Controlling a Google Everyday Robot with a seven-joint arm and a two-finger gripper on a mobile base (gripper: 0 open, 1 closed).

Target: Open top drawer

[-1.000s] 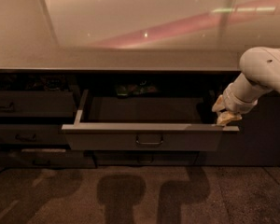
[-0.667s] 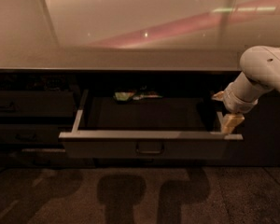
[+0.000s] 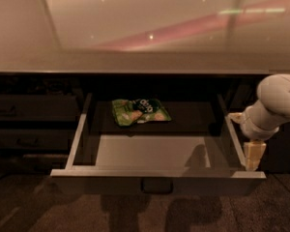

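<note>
The top drawer (image 3: 157,174) is pulled far out from under the counter, showing its pale grey floor (image 3: 150,151) and long side walls. Its small rectangular loop handle (image 3: 157,185) sits centred on the dark front. My gripper (image 3: 253,154) hangs from the white arm (image 3: 275,108) at the drawer's front right corner, right beside the right side wall; whether it touches the drawer I cannot tell. A green snack bag (image 3: 140,111) lies at the back of the drawer.
A pale glossy countertop (image 3: 145,37) overhangs the cabinets. Narrower closed drawer fronts (image 3: 31,110) stack to the left. A dark cabinet panel (image 3: 282,149) lies behind the arm on the right. Speckled floor (image 3: 48,211) lies in front.
The drawer has slid much farther out toward the camera, uncovering the green bag and pale floor. My gripper moved outward with the drawer's right front corner.
</note>
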